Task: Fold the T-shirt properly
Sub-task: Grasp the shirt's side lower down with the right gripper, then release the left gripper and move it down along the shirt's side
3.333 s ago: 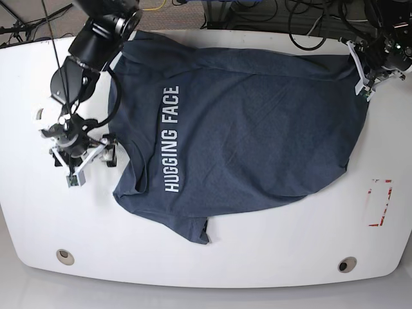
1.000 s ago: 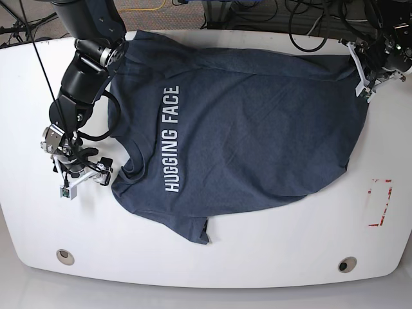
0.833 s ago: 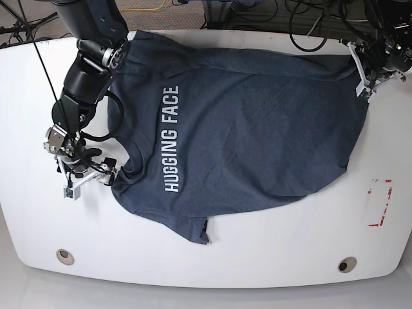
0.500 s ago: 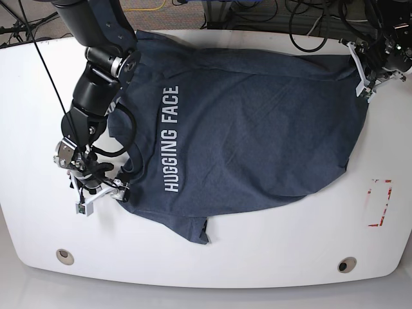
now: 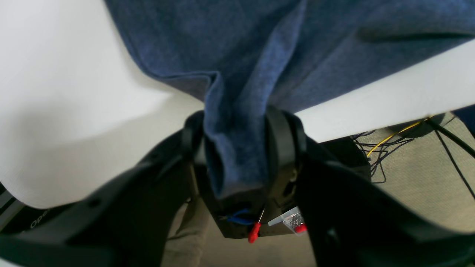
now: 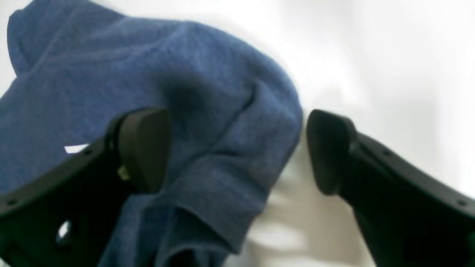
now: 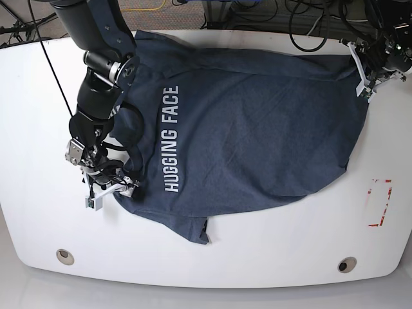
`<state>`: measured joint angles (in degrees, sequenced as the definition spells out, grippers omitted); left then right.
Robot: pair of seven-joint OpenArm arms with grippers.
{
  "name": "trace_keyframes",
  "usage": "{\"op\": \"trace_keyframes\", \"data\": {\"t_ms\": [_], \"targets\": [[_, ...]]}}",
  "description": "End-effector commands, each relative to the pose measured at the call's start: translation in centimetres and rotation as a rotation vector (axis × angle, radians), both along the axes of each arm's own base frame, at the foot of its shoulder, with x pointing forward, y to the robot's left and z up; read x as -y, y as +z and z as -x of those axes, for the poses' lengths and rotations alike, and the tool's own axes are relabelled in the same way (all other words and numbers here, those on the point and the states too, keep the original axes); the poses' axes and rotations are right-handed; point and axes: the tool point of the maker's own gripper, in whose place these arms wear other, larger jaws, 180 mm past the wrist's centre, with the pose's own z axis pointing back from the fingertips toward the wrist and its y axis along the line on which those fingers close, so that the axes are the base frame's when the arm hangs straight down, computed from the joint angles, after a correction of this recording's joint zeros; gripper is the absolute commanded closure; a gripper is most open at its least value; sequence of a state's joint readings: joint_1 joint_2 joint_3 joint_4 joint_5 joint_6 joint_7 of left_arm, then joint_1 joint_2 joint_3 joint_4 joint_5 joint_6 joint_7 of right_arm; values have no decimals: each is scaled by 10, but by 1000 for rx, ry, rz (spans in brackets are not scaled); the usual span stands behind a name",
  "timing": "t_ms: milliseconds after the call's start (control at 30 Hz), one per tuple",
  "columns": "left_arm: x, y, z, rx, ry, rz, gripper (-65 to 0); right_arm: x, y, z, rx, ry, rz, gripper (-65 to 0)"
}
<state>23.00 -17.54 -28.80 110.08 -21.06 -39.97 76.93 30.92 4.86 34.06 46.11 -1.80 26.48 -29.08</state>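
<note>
The dark slate-blue T-shirt (image 7: 257, 129) lies spread on the white table (image 7: 270, 257), its white "HUGGING FACE" lettering running up the left part. My left gripper (image 7: 364, 80) at the far right corner is shut on a bunched fold of the shirt's edge. In the left wrist view that fabric (image 5: 241, 55) is pinched between the black fingers (image 5: 282, 148). My right gripper (image 7: 111, 192) sits at the shirt's near-left edge. It is open in the right wrist view, with a hump of cloth (image 6: 207, 92) between its fingertips (image 6: 143, 148).
A red-marked rectangle (image 7: 378, 203) sits near the table's right edge. Two round holes (image 7: 64, 256) (image 7: 347, 264) lie along the front edge. Cables (image 7: 302, 19) run on the floor behind the table. The right arm's dark links (image 7: 103, 71) reach over the shirt's left side.
My right gripper has slid toward the front and to the right across the table, from beside the shirt to its near-left edge, and now straddles the cloth. The left gripper has not moved.
</note>
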Motion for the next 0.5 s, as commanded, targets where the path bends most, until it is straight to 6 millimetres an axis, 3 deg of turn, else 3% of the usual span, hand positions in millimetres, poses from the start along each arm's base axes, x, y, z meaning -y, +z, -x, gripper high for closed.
{"op": "trace_keyframes", "data": {"t_ms": [0, 100, 300, 333, 467], "targets": [[-4, 8, -5, 25, -8, -17, -218, 4, 12, -9, 26, 0, 7, -515], [-4, 8, -5, 25, -8, -17, -218, 3, 12, -9, 28, 2, 6, -400], [-4, 12, -14, 50, -9, -16, -218, 2, 12, -9, 28, -1, 5, -32], [-4, 13, -16, 55, -9, -16, -218, 2, 12, -9, 28, -1, 5, 0], [-4, 16, -22, 71, -9, -18, -219, 3, 12, -9, 27, -3, 7, -10]]}}
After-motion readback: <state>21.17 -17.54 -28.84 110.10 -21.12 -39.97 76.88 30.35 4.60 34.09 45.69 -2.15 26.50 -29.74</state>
